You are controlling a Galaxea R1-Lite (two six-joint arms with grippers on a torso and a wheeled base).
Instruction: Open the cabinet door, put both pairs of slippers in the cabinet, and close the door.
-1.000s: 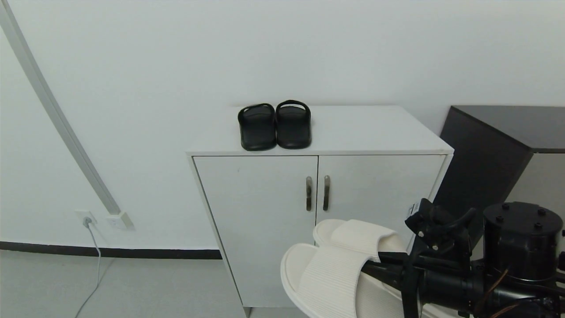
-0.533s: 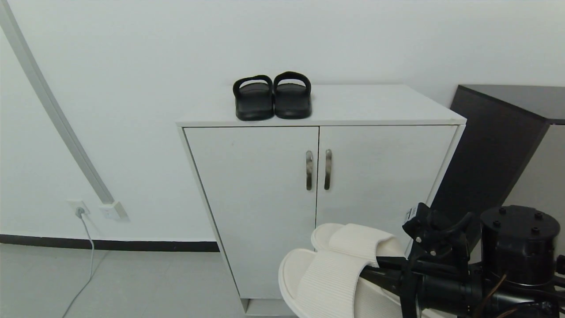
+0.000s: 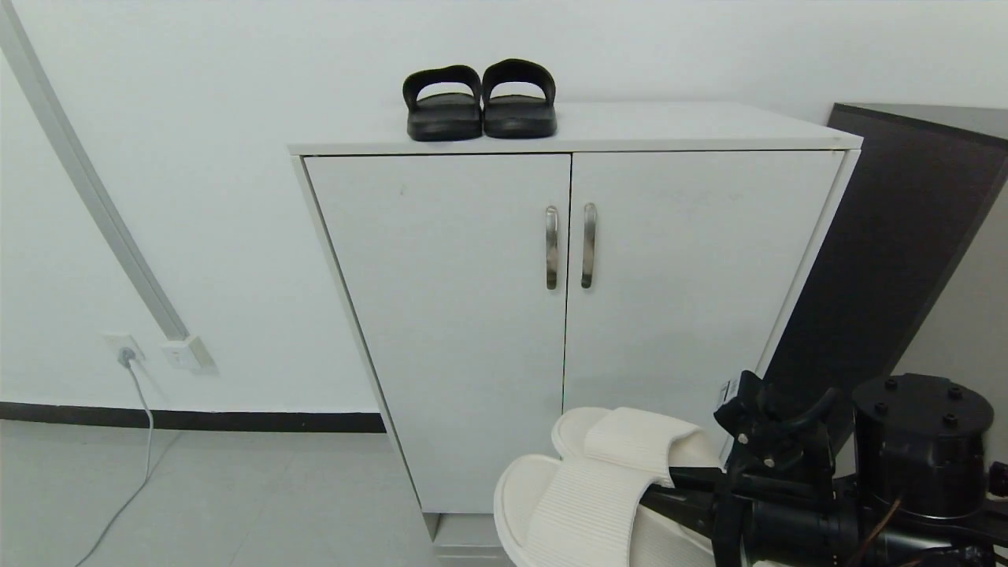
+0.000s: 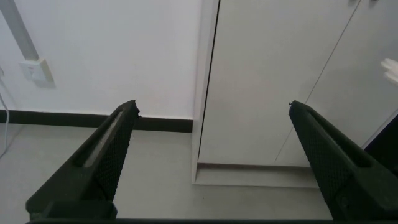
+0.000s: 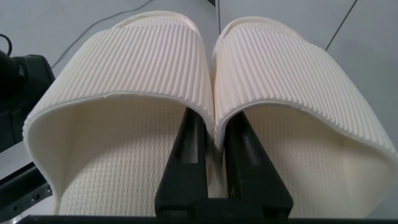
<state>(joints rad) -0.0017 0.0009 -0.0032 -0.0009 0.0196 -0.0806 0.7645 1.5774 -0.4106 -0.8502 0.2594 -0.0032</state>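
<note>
Only the head camera has sunk lower; the things keep their places. Head view: two black slippers [image 3: 480, 102] sit atop the cabinet [image 3: 693, 126], its two doors [image 3: 441, 315] shut, and two white slippers [image 3: 598, 472] hang low before the right door. Left wrist view: the left gripper [image 4: 212, 107] is spread wide and empty. Right wrist view: the right gripper [image 5: 214, 143] pinches both white slippers' adjoining straps.

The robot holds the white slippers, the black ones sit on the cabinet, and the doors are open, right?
No: both cabinet doors are shut, as the head view shows. The right gripper does hold the white slippers, and the black slippers do sit on the cabinet.
</note>
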